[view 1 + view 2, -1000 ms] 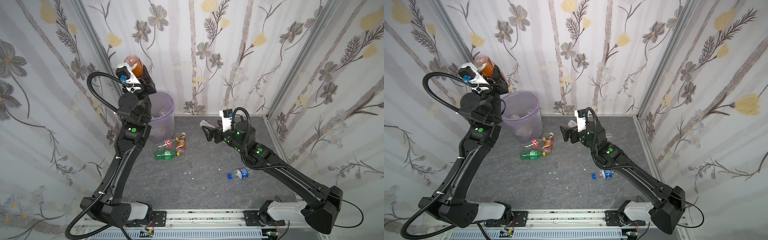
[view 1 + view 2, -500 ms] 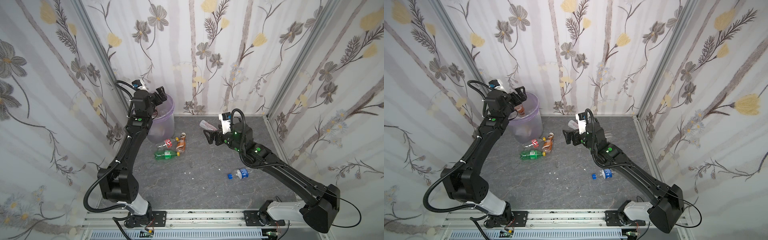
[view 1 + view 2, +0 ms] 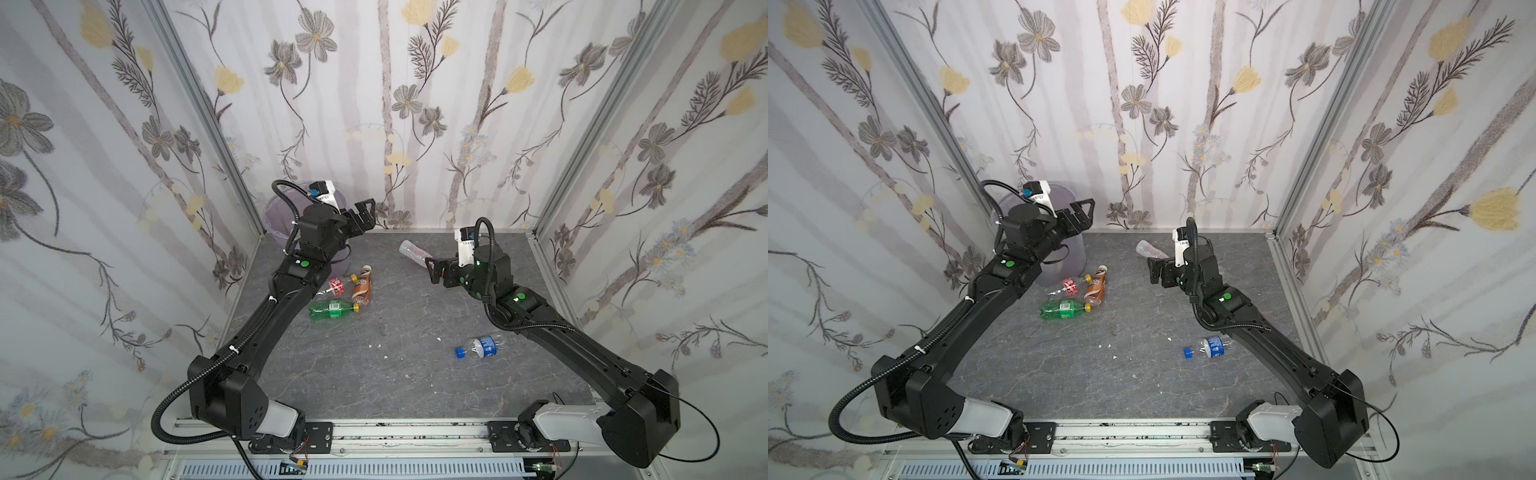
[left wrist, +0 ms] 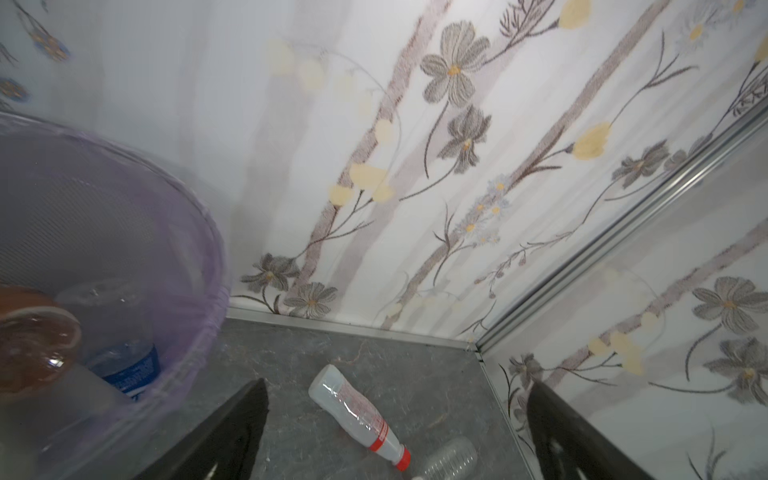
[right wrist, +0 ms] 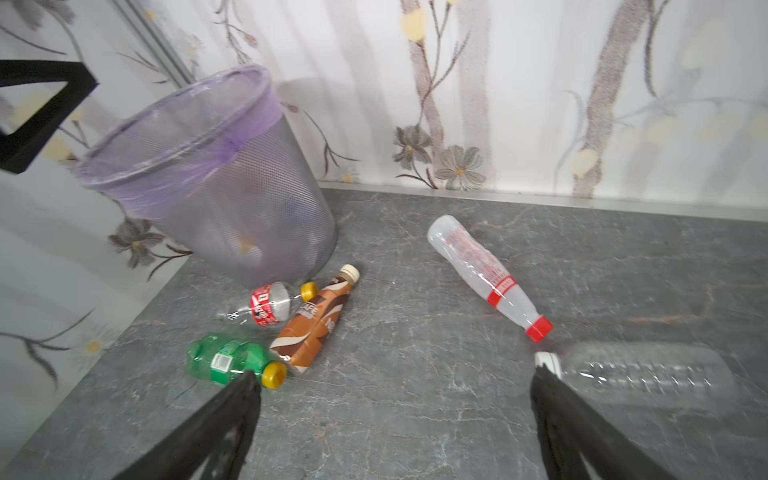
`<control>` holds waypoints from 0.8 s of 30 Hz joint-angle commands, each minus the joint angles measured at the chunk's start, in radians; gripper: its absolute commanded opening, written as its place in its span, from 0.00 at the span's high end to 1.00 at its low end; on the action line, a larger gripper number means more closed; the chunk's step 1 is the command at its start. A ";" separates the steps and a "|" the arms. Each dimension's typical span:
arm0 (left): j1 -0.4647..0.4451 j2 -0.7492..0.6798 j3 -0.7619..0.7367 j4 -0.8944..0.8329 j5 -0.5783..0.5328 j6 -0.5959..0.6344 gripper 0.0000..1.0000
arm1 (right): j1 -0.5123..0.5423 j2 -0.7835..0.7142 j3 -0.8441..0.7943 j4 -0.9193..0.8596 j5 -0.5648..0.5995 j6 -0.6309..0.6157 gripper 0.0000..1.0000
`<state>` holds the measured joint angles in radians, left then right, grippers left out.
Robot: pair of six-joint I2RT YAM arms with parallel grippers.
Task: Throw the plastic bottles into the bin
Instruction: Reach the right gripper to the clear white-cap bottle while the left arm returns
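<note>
Top views: high over the front edge, whole table (image 3: pixel 374 374) in both.
Left wrist: at the bin (image 4: pixel 124 199) rim, facing back-right corner.
Right wrist: low, facing bin; shares red-capped bottle (image 5: pixel 486 274).

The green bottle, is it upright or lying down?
Lying down: the green bottle rests lengthwise on the grey floor, its yellow cap pointing sideways.

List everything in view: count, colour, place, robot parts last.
bin: one, lilac-lined mesh, back left corner
binned brown bottle: one, in bin
binned blue-labelled bottle: one, in bin
green bottle: one, yellow cap, near bin
coffee bottle: one, brown, beside green bottle
red-labelled bottle: one, clear, at bin's foot
frosted bottle: one, red cap, mid back
clear bottle: one, white cap, by frosted bottle
blue-capped bottle: one, blue label, front right
left gripper: one, black, open, by bin
right gripper: one, black, open, by frosted bottle
</note>
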<state>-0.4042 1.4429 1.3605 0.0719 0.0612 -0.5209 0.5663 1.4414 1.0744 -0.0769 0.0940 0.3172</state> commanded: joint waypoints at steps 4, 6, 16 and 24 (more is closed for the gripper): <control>-0.115 0.023 -0.059 0.024 -0.013 -0.026 0.00 | -0.105 0.012 -0.070 -0.030 0.096 0.080 0.00; -0.146 0.034 -0.098 0.031 -0.022 -0.039 0.00 | -0.153 0.025 -0.086 -0.031 0.096 0.107 0.00; -0.249 0.129 -0.153 0.078 -0.003 -0.090 0.00 | -0.435 0.274 0.013 -0.063 -0.059 0.289 0.00; -0.265 0.164 -0.190 0.161 0.030 -0.137 0.00 | -0.476 0.452 0.137 -0.072 -0.106 0.317 0.00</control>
<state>-0.6659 1.5974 1.1797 0.1616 0.0761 -0.6216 0.0937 1.8545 1.1767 -0.1596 0.0219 0.5980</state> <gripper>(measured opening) 0.997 0.996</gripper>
